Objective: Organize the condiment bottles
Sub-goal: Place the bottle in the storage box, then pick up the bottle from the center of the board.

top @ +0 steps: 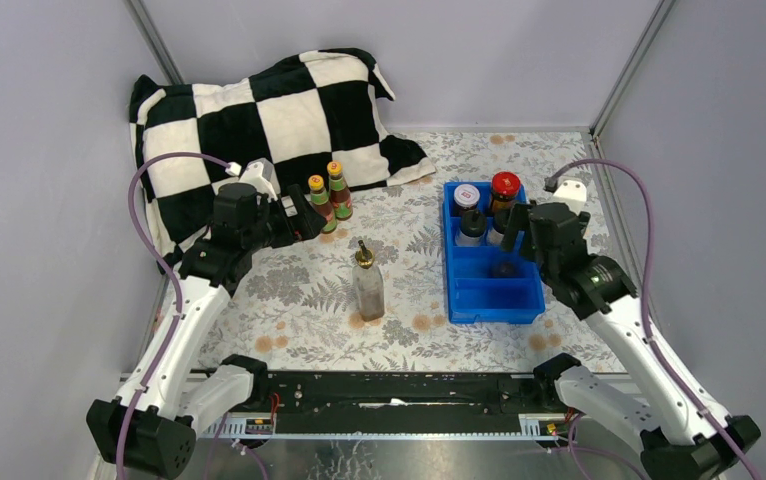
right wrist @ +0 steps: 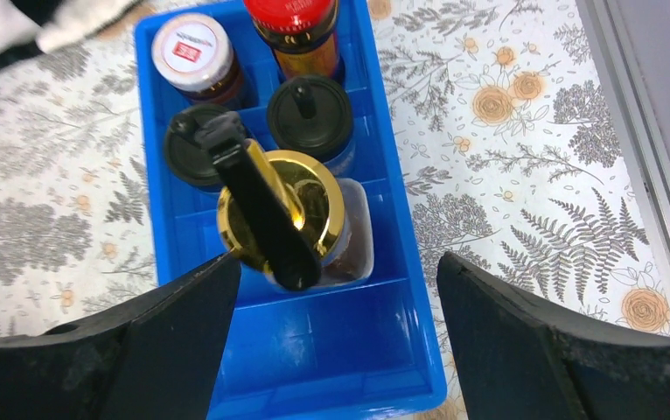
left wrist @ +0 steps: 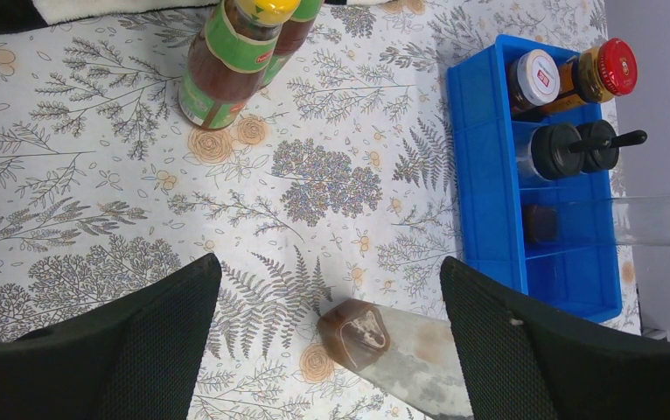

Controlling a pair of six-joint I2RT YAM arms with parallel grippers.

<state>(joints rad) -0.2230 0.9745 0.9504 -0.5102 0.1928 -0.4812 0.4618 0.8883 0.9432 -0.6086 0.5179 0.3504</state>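
Five condiment bottles (right wrist: 310,109) stood in the blue tray (right wrist: 384,350), a gold-spouted bottle (right wrist: 323,210) in its third row. Your right end effector (right wrist: 336,267) straddled it, jaws apart. A second gold-spouted bottle (top: 367,285) stood mid-tabletop (top: 289,280). Two orange-capped bottles (top: 327,200) stood by the checkered pillow (top: 259,110), near your left end effector (left wrist: 327,271), which was wide open.

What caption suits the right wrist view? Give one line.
Open right gripper over a gold-spouted bottle standing in the blue tray, next to two black-capped shakers.
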